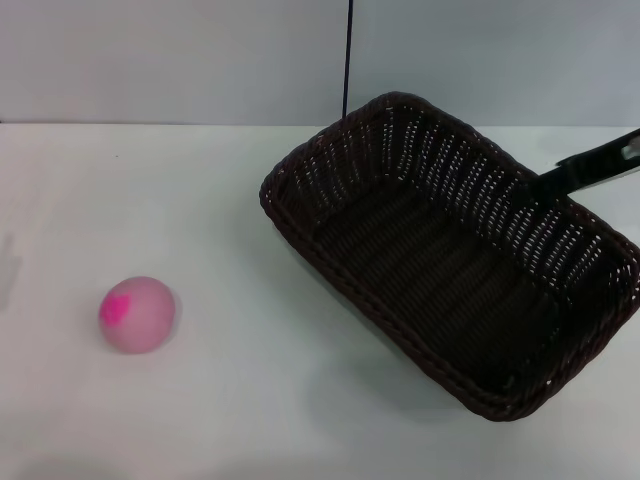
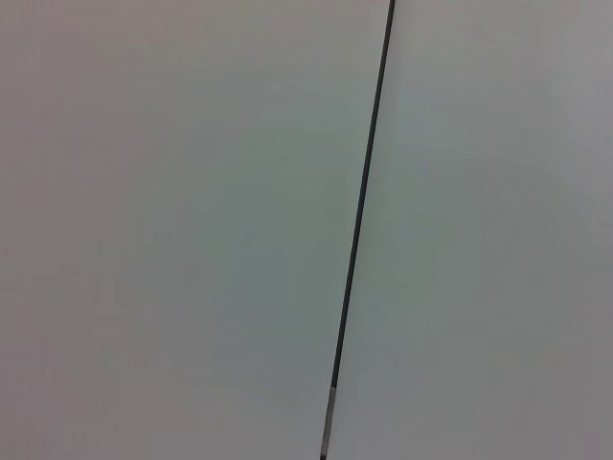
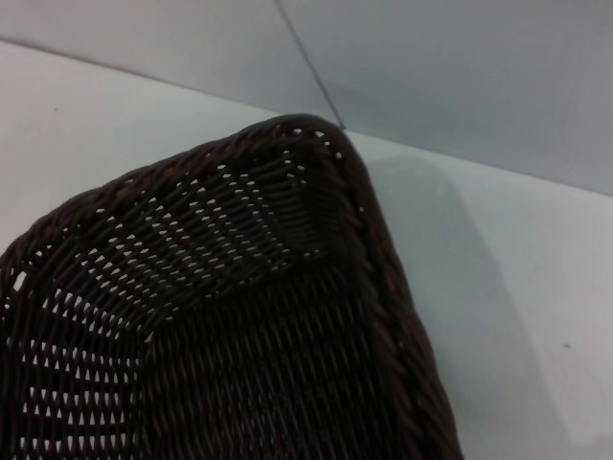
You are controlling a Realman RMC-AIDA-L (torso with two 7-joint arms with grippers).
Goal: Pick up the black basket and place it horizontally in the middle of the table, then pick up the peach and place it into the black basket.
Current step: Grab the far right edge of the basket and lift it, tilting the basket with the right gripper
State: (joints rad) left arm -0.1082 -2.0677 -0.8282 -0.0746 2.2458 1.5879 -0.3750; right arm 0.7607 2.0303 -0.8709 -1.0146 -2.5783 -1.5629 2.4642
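Observation:
The black basket (image 1: 450, 260) is on the right half of the white table (image 1: 250, 400), turned diagonally, with a soft shadow spread beneath its near side. My right gripper (image 1: 543, 184) reaches in from the right edge and is part open at the basket's far right rim; one black finger (image 1: 590, 163) shows over the rim. The right wrist view looks closely into a corner of the basket (image 3: 239, 316). The peach (image 1: 138, 314), pale pink with a magenta patch, lies on the table at the left, well apart from the basket. My left gripper is out of view.
A grey wall (image 1: 180, 60) with a dark vertical seam (image 1: 347, 60) stands behind the table's far edge. The left wrist view shows only that wall and seam (image 2: 359, 230). Bare tabletop lies between the peach and the basket.

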